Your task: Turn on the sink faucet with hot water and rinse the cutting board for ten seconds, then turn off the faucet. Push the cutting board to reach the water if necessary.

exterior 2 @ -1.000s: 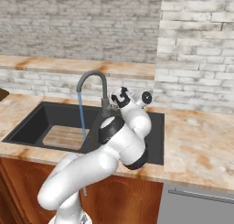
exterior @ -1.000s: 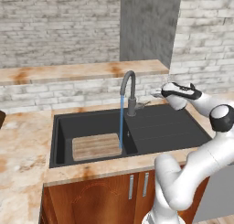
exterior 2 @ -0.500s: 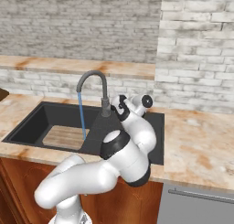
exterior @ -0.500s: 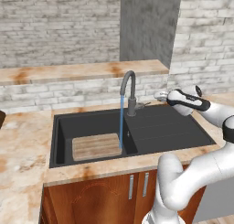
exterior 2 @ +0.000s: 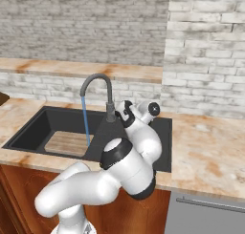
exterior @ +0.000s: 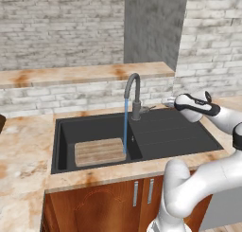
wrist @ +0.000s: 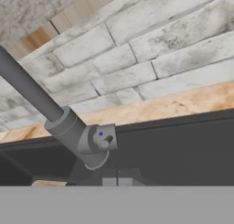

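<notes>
A: Left base view. The board (exterior: 99,151) lay flat on the floor of the deep left basin of the sink (exterior: 189,134), and the water (exterior: 125,124) fell from the faucet (exterior: 134,96) onto the board's right edge. Was a push needed?

B: Probably not, since the stream met the wood. A better rinse might have wanted the board nudged rightward, but that is a judgement only.

A: And the step in hand?

B: Apparently the wait while the board rinsed, with shut-off to follow. To do it well, the arm was best kept close to the lever (exterior: 147,109) without touching it, so that the flow was not disturbed early. At shut-off, the fingers would have to meet the lever squarely and swing it fully home; a glancing touch might have left the tap dribbling.

A: Hand view. What lay ahead of the hand?

B: The faucet's cylindrical base and its lever end (wrist: 104,141), near the middle and slightly left, with the brick wall (wrist: 151,58) behind.

A: The arm's pose?

B: It rose from the base and bent over the shallow right section, with the gripper (exterior: 169,102) level with the lever, just right of it and apart from it.

A: Its jaws?

B: Empty, so far as could be seen; whether parted or closed could not be told.
</notes>
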{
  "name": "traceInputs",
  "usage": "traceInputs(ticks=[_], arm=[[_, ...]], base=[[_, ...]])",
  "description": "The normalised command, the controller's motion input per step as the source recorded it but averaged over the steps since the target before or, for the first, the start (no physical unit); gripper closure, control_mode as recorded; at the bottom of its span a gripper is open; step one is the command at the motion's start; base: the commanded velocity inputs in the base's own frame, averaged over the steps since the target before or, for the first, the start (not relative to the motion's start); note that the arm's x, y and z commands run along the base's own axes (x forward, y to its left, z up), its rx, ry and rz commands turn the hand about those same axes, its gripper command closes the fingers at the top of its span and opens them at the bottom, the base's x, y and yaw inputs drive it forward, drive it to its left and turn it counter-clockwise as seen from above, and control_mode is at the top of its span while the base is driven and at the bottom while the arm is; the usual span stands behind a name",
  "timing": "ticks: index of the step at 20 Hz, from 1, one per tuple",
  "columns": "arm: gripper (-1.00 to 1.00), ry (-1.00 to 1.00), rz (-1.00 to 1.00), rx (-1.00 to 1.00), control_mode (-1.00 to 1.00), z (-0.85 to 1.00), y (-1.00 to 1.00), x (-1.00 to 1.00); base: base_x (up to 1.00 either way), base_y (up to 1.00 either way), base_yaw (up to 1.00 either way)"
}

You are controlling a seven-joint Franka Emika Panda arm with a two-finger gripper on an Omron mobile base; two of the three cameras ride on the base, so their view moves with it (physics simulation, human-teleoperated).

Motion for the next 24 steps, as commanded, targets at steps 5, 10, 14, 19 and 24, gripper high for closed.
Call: traceInputs(ticks=[5,10,14,19,24], arm=[[1.00,0.00,0.00,0.00,-1.00,0.00,0.00,-0.01],[1.00,0.00,0.00,0.00,-1.00,0.00,0.00,0.00],[1.00,0.00,0.00,0.00,-1.00,0.00,0.00,0.00],[1.00,0.00,0.00,0.00,-1.00,0.00,0.00,0.00],[1.00,0.00,0.00,0.00,-1.00,0.00,0.00,0.00]], base=[[0.00,0.00,0.00],[0.00,0.00,0.00],[0.00,0.00,0.00],[0.00,0.00,0.00],[0.00,0.00,0.00]])
